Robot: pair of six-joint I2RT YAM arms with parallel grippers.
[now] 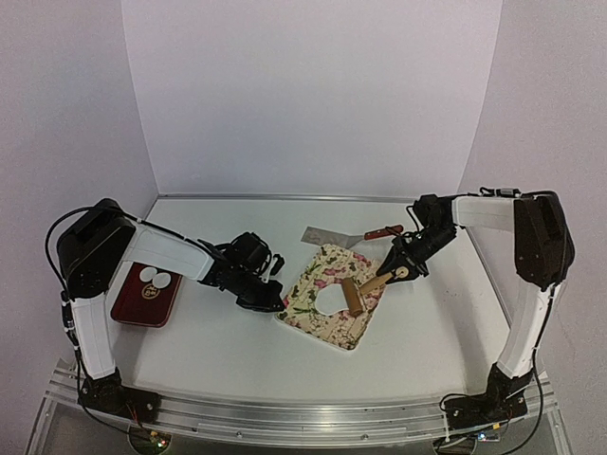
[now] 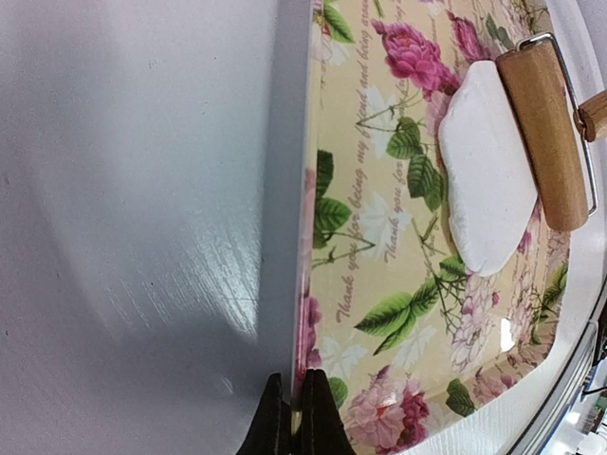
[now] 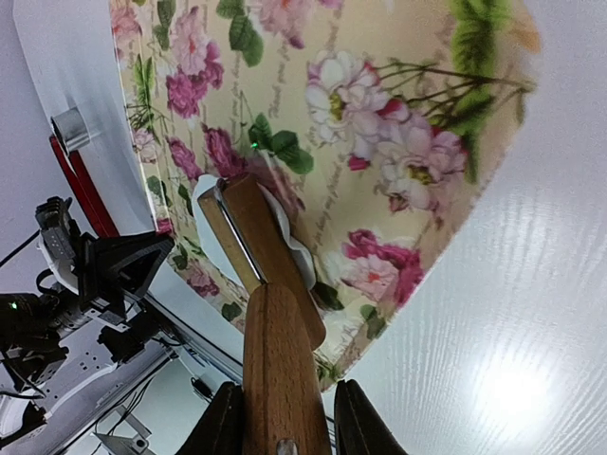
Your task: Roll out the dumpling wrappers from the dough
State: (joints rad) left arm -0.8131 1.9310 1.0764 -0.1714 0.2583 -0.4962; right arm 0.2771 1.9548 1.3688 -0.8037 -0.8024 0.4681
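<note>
The right pincer [image 3: 282, 417] is clamped on the roller [image 3: 275, 322] by its wooden handle, with the barrel resting on the edge of the dough [image 2: 488, 180]. The left pincer [image 2: 294, 428] is pinched on the floral board [image 2: 379, 246] rim, apparently steadying it. Step in hand: flattening. The next move calls for downward pressure and a stroke across the dough. Two dumpling wrappers [image 1: 148, 275] lie on the red tray [image 1: 142, 308], close together.

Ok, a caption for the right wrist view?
Right gripper shut on the roller handle, roller lying across white dough on the floral board.
</note>
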